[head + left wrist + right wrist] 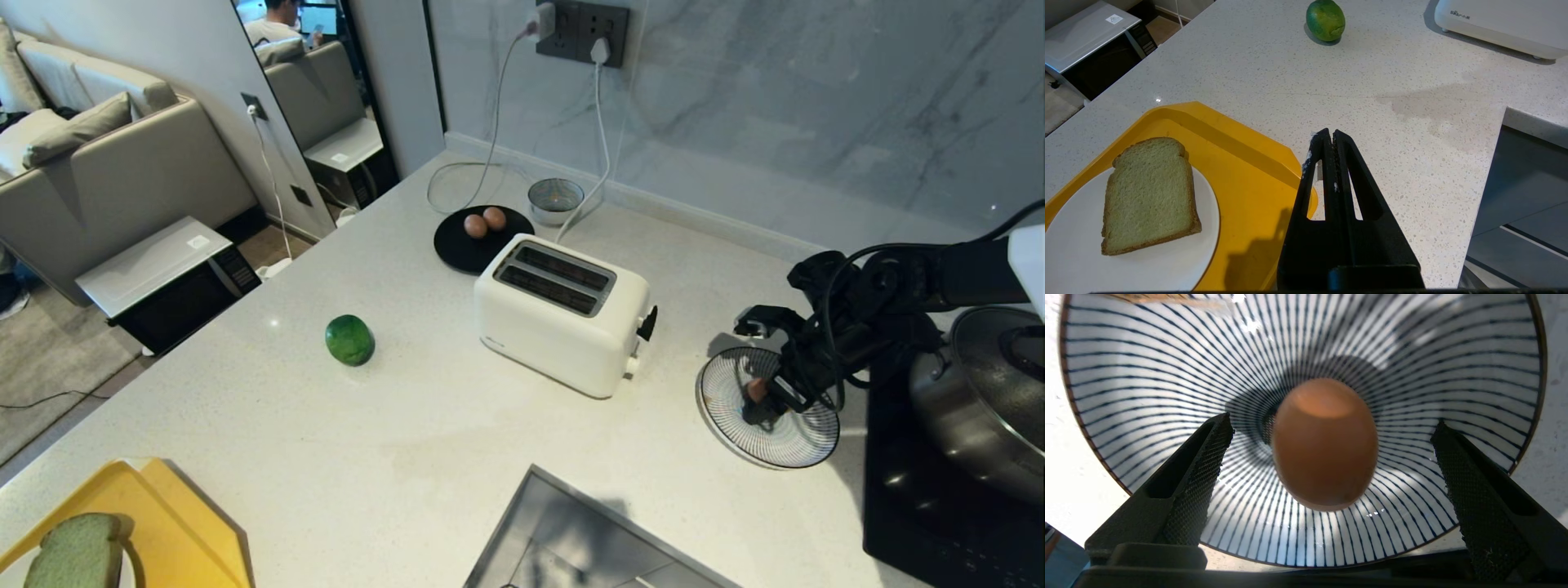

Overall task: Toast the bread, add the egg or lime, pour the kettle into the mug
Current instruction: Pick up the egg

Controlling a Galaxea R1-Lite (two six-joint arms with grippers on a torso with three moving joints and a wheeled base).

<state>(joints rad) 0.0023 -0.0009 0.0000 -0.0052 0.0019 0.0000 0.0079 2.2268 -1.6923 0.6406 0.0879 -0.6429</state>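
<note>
Egg: lying in the striped bowl right of the toaster, between the spread, non-touching fingers of the right gripper. Lime left of the toaster; two eggs on a black plate behind it. Left gripper: closed on nothing, beside the bread on its yellow tray.

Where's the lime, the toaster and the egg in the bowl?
lime (349,340): head view, its shiny top.
toaster (563,322): head view, white front side.
egg (1325,443): right wrist view, middle of the shell.

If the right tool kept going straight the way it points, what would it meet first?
Probably the egg, lying between the open right tool fingers in the striped bowl; the bowl's floor is just behind it.
</note>
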